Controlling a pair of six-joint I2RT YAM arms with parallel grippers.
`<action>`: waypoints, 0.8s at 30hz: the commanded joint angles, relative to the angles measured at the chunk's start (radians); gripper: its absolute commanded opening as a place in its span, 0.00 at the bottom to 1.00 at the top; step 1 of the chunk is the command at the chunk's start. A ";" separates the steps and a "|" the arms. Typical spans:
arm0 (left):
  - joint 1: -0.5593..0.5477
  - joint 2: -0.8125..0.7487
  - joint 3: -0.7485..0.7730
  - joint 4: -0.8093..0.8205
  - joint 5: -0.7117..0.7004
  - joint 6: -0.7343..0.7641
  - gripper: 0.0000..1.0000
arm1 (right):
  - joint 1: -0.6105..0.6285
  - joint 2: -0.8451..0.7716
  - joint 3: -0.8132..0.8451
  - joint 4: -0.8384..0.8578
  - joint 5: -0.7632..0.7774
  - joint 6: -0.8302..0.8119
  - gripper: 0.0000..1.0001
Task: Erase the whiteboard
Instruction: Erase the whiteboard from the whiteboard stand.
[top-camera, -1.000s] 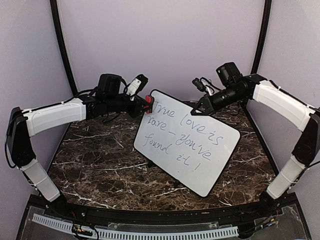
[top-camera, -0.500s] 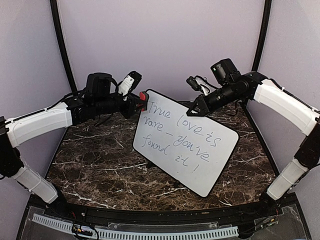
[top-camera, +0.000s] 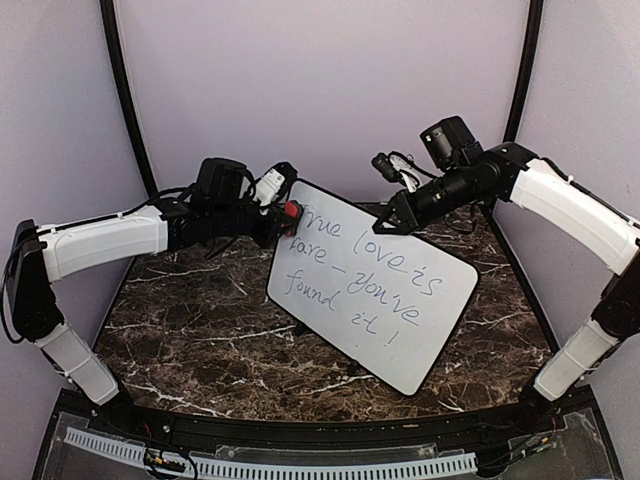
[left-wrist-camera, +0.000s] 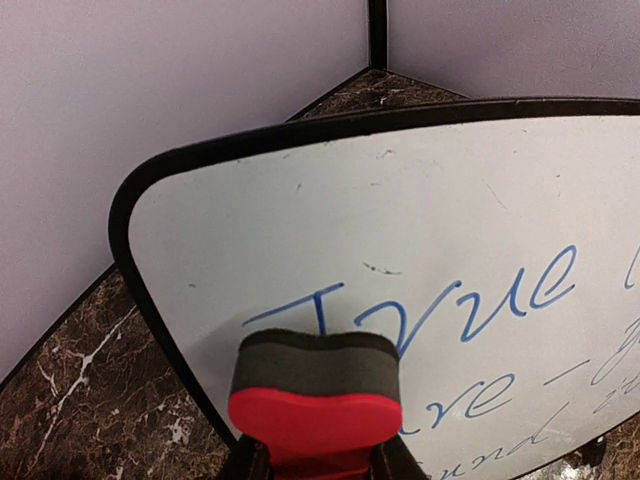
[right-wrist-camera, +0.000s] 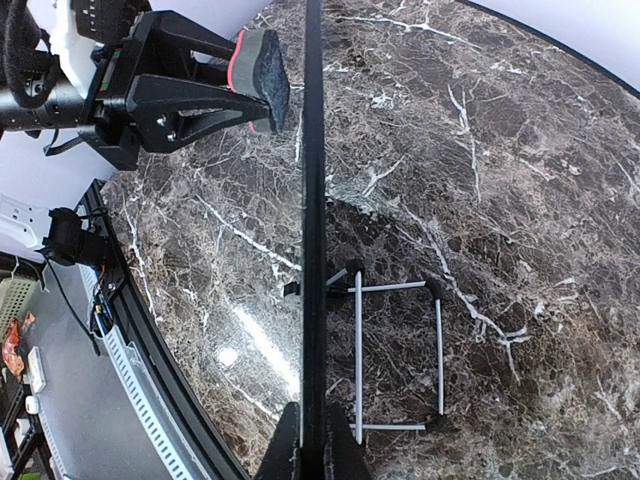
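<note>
**Two sets of jaws busy, not one letter wiped yet**

Looking at the whiteboard (top-camera: 372, 285) mid-bench (top-camera: 180, 320): propped on a wire stand (right-wrist-camera: 358, 360), leaning back, long axis from far left down to near right. Pinched at the far top rim by the right jaws, closed on the edge to steady it. Over on the left, jaws clamped tight on the red eraser (left-wrist-camera: 315, 395), dark felt turned toward the written face, right at the upper-left corner by the "T" of "True". Just shy of contact, going by the sliver of gap in the right wrist view. Probably calls for a press in, then a sweep rightward and down along that long axis, and clearly a job for the left side, nearer the text.
</note>
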 joint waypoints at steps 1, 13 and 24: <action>0.006 0.008 0.051 -0.013 0.002 0.023 0.20 | 0.014 -0.032 0.026 0.000 -0.028 -0.012 0.00; 0.014 0.063 0.145 -0.080 0.001 -0.016 0.20 | 0.025 -0.015 0.034 -0.012 0.000 -0.005 0.00; 0.004 0.104 0.238 -0.223 -0.047 -0.089 0.17 | 0.028 -0.020 0.062 -0.020 0.055 -0.013 0.00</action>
